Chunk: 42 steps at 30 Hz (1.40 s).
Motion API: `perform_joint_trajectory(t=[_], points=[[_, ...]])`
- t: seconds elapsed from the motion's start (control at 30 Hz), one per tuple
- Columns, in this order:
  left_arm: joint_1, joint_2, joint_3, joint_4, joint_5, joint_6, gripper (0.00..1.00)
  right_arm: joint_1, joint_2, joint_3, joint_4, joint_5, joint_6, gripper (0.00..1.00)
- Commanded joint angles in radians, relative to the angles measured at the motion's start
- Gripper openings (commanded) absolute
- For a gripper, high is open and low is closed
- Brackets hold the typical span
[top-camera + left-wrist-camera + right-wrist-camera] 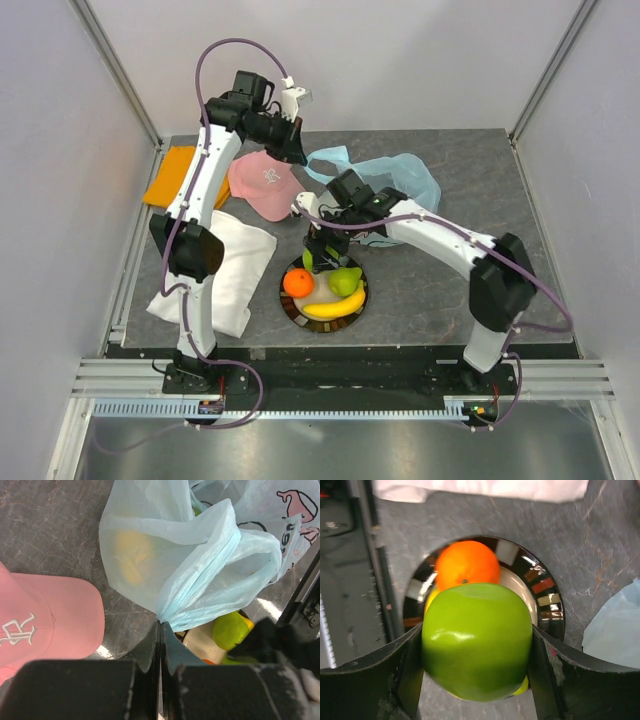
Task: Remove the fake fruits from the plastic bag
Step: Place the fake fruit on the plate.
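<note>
Right arm folded inward, wrist down, right gripper (320,252) clamping the apple (476,640) above the plate (546,600), orange (467,562) just beyond its fingers, left arm stretched far, left gripper (160,630) pinched shut on the bag (190,565) ahead of it, a yellow fruit (132,555) blurred inside the film.

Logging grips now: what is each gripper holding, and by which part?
The left gripper pinches the plastic bag by its bunched handle; the right gripper clamps the green apple across its sides.
</note>
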Motion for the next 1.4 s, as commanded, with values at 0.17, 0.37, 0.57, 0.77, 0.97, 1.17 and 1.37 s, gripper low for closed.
perform_joint_trajectory(t=[0.17, 0.37, 0.57, 0.77, 0.97, 1.17, 1.37], points=[[-0.001, -0.099, -0.004, 0.035, 0.054, -0.054, 0.02, -0.012, 0.233, 0.134, 0.086, 0.094, 0.096, 0.56], [-0.001, -0.134, -0.049, 0.031, 0.080, -0.050, 0.01, -0.012, 0.296, 0.154, 0.080, 0.156, 0.084, 0.59], [-0.001, -0.136, -0.049, 0.028, 0.079, -0.045, 0.02, -0.012, 0.316, 0.148, 0.036, 0.167, 0.090, 0.60], [-0.003, -0.127, -0.047, 0.029, 0.083, -0.044, 0.01, -0.012, 0.328, 0.149, -0.007, 0.177, 0.079, 0.61], [-0.003, -0.119, -0.053, 0.023, 0.093, -0.039, 0.02, -0.014, 0.366, 0.192, -0.059, 0.171, 0.078, 0.75], [-0.001, -0.105, -0.043, 0.023, 0.125, -0.038, 0.02, -0.015, 0.336, 0.205, -0.061, 0.183, 0.084, 0.98], [-0.003, -0.091, -0.037, 0.020, 0.132, -0.034, 0.01, -0.020, 0.277, 0.228, -0.090, 0.165, 0.082, 0.98]])
